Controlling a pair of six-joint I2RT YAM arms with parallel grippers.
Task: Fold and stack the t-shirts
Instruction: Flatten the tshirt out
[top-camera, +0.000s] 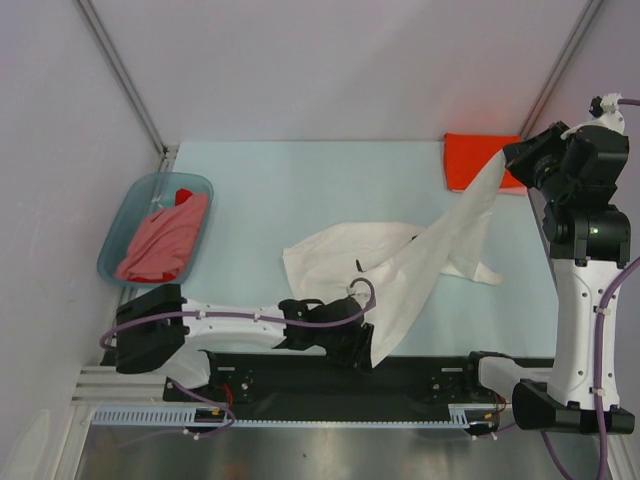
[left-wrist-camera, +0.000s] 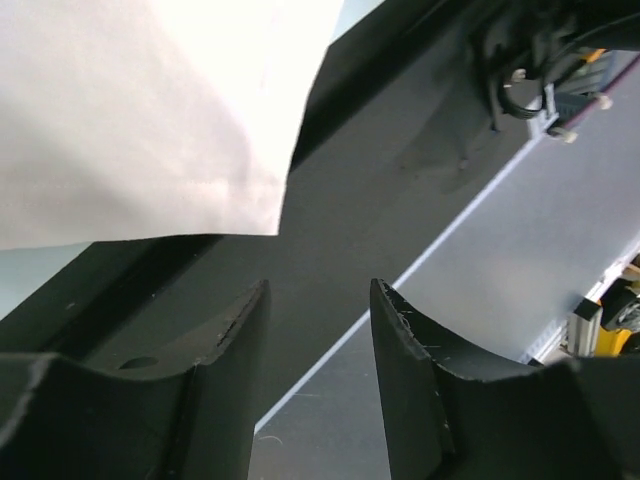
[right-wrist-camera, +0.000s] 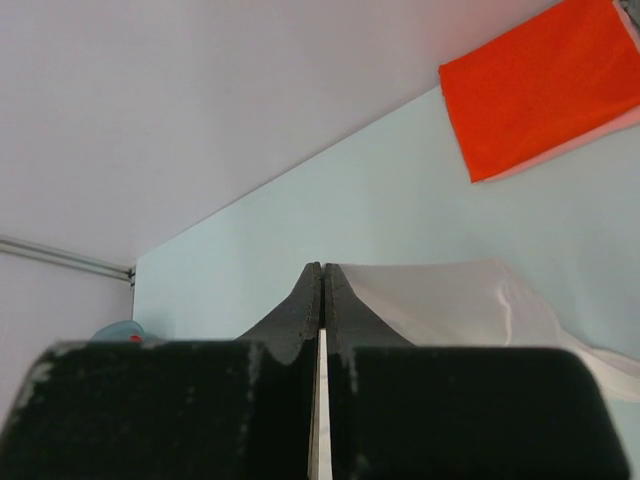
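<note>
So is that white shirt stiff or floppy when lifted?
Probably floppy: the white shirt sags in a slack band from the right gripper. Likely light, since a fingertip pinch lifts it. It might slip, as only an edge looks caught.

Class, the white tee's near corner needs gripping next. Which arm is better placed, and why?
Left. The left gripper, jaws open, sits beside the white tee's loose near corner; the right gripper is shut on the tee's far end, holding it up.
</note>
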